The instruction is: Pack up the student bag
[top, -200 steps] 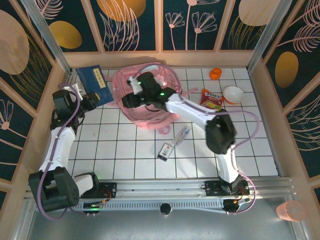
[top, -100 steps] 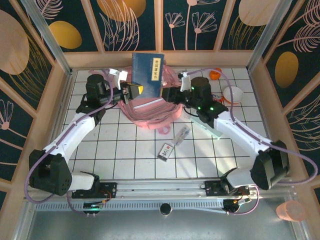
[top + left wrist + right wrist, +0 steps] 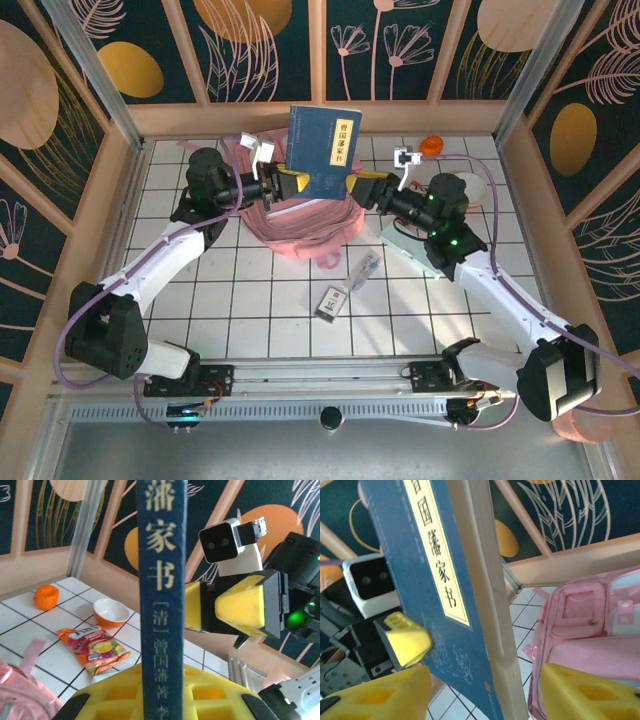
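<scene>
A: Why is the blue book [image 3: 322, 150] standing on end in mid-air?

B: My guess is a handover, or a two-sided steadying, before it goes in. The left gripper [image 3: 291, 185] is pinching its lower corner, pads pressed tight on the covers, with the spine toward its own camera. Upright like that, the book offers a thin edge to slide down into an opening.

A: And the right gripper [image 3: 359, 187]?

B: It straddles the opposite lower edge with its pads spread. There's one pad on each side of the book, but it doesn't look clamped. So I'd say the left one carries the weight.

A: Where's the student bag [image 3: 300, 225]?

B: Directly below both grippers, lying flat on the tabletop [image 3: 250, 300] with its front pockets up. From the right gripper it sits down and to one side, just beneath the book's bottom edge.

A: The arms look mirrored.

B: Nearly. The left arm reaches out from its base with the elbow bowed outward and the forearm turned inward, so the wrist lies roughly level and points at the book. The right arm stretches forward and inward the same way, its gripper facing the left one across the book. I can't tell from here whether the bag's main zip is open underneath.
</scene>
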